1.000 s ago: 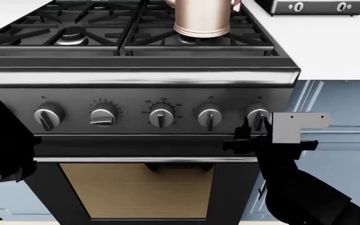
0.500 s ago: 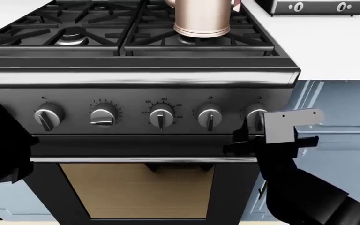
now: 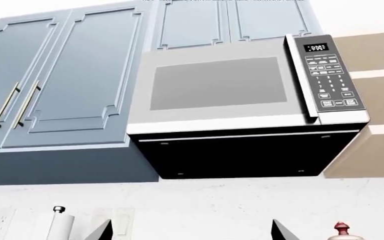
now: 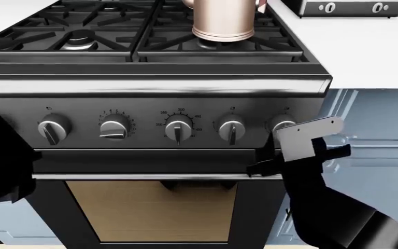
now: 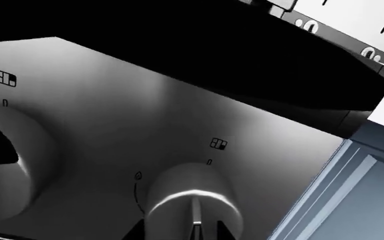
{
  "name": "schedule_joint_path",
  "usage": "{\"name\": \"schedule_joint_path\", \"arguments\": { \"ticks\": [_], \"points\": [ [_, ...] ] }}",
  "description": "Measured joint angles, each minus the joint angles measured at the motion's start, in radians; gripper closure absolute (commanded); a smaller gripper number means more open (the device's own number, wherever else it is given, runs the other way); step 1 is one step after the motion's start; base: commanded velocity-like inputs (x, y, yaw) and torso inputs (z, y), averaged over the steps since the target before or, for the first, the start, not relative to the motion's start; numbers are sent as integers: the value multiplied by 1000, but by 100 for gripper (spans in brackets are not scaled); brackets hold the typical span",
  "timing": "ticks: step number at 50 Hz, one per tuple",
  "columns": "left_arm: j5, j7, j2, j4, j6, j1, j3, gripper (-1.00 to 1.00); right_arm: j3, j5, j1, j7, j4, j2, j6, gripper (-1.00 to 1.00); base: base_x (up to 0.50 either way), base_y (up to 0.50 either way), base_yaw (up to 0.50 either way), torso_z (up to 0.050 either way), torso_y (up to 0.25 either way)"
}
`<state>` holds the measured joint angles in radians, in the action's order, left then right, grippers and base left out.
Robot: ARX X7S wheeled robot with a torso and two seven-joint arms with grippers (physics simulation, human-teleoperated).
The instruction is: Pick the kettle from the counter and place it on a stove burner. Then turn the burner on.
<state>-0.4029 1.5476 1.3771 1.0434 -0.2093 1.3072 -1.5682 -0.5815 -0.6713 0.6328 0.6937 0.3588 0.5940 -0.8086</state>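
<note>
Left wrist view: camera is pointing up at the microwave (image 3: 245, 107) and wall cabinets (image 3: 58, 75). Two dark fingertips (image 3: 282, 231) are standing apart with nothing between them; left arm is idling, clear of the stove.

Head view: kettle (image 4: 223, 21) is sitting on the front-right burner grate (image 4: 219, 44), so placement looks done. Right gripper (image 4: 282, 142) is closing over the far-right knob (image 4: 282, 126), presumably the one for that burner.

Right wrist view: knob (image 5: 192, 200) is lying between the dark fingertips; jaws apart, contact unclear. Pointer is already looking partly turned.
</note>
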Motion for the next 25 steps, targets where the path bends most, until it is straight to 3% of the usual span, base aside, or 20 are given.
{"name": "schedule_joint_path", "arguments": {
  "ticks": [25],
  "points": [
    [2,4,3,1,-4,16,-17,-100,-150,133,81,-5,26,18,-150,100,14,1,9,0,0]
  ]
}}
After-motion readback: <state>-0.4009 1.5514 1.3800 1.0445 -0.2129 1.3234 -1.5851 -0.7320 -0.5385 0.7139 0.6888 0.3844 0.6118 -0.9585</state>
